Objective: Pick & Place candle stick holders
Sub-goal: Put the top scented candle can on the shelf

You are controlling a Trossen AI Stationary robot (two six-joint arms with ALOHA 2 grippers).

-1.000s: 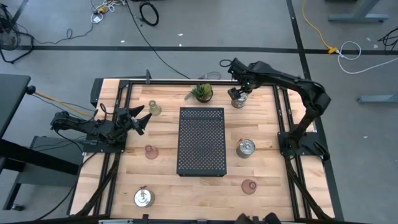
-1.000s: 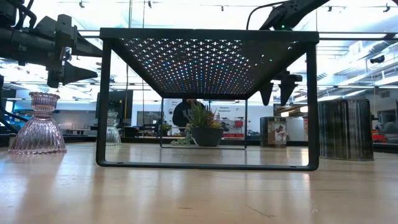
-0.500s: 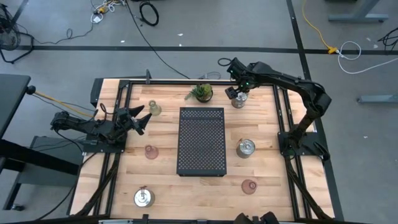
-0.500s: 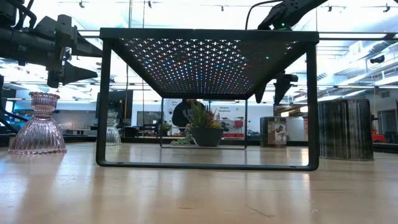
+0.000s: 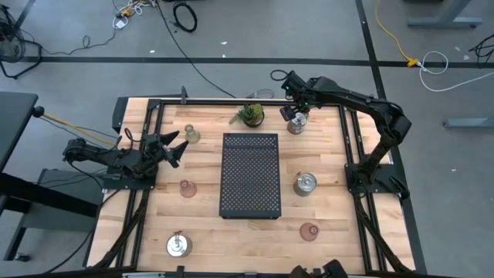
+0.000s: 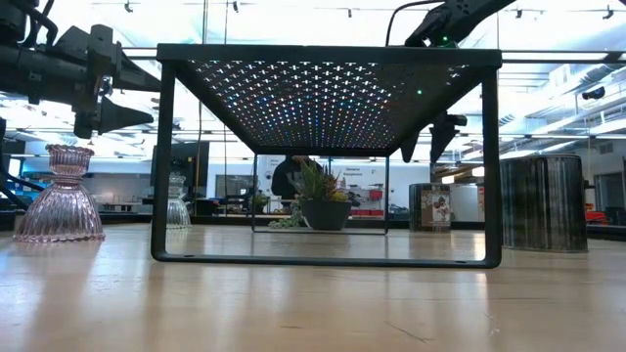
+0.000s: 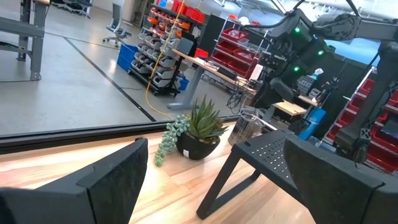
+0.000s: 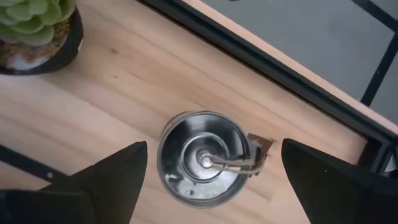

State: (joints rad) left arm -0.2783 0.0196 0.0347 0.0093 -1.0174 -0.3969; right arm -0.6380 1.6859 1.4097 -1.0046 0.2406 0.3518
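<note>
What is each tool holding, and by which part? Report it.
Nothing is held. The right tool hangs open above a silver holder near the plant; the left tool waits open at the table's left edge.

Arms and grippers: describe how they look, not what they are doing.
Both arms are dark, nearly black, jointed in segments. The left gripper and the right gripper each end in two pointed black fingers with a matte, slightly textured surface. Small green lights glow on the right arm near its wrist. Dark cables trail from the left arm's base.
</note>
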